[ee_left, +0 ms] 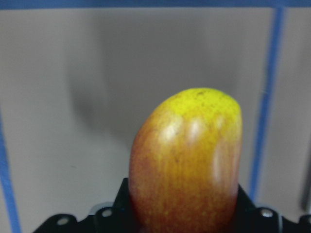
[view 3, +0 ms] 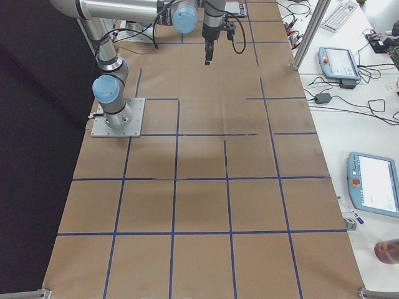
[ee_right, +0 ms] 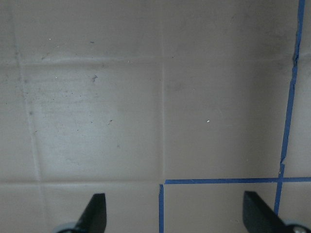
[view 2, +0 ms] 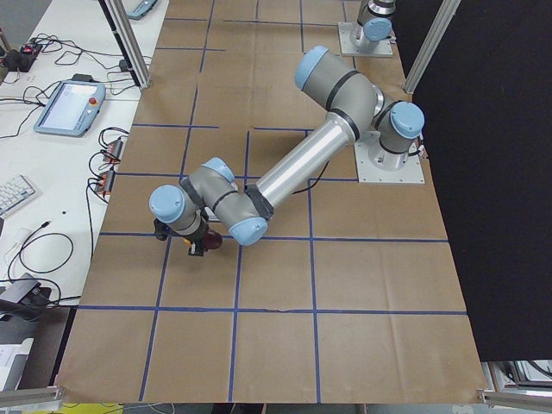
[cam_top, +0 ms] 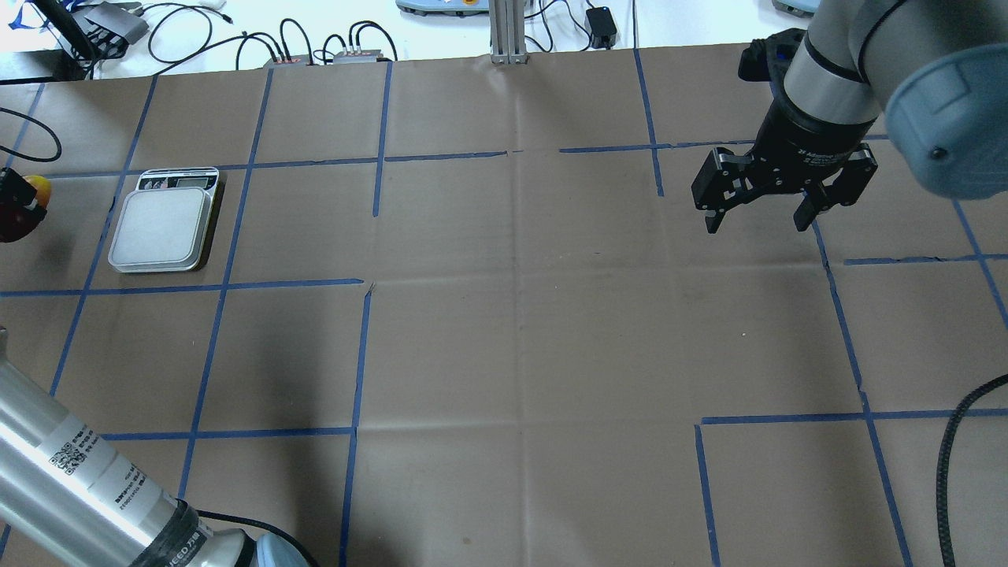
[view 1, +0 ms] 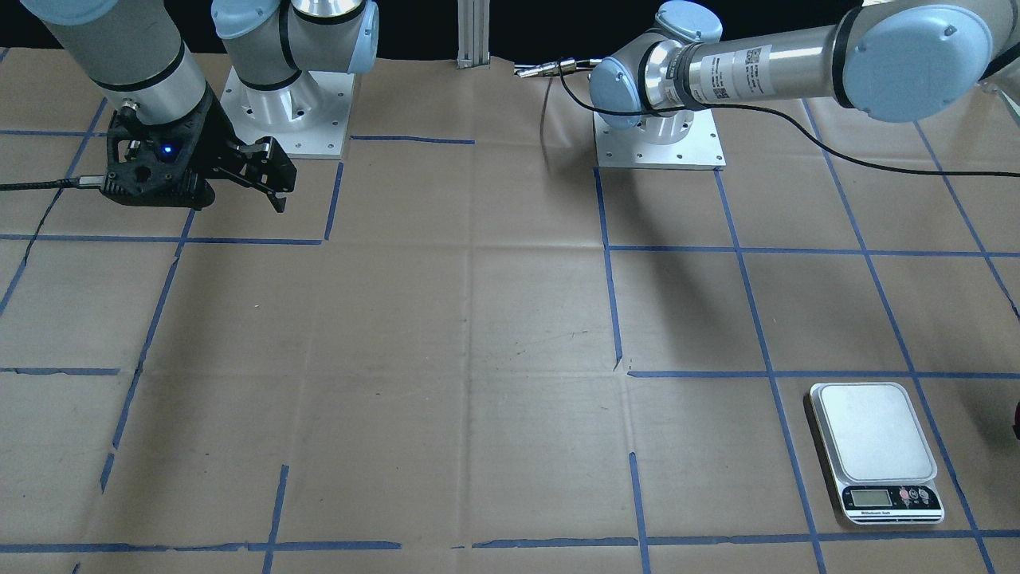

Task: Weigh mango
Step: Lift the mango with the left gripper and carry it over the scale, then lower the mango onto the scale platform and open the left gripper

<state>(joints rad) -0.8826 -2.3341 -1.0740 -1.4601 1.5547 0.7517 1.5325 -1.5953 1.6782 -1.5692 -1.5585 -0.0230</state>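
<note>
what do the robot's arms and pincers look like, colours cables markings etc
The left arm and right arm are silver-grey tubes with light blue joint caps; the left one carries a white QR-code label. The right pincer is black, two-fingered, with white lettering on its collar. Its black wrist mount shows a small blue light, with a black cable plugged in.

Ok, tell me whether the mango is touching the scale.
Apart. The overhead view shows a strip of bare paper between the mango at the picture's left edge and the scale.
</note>
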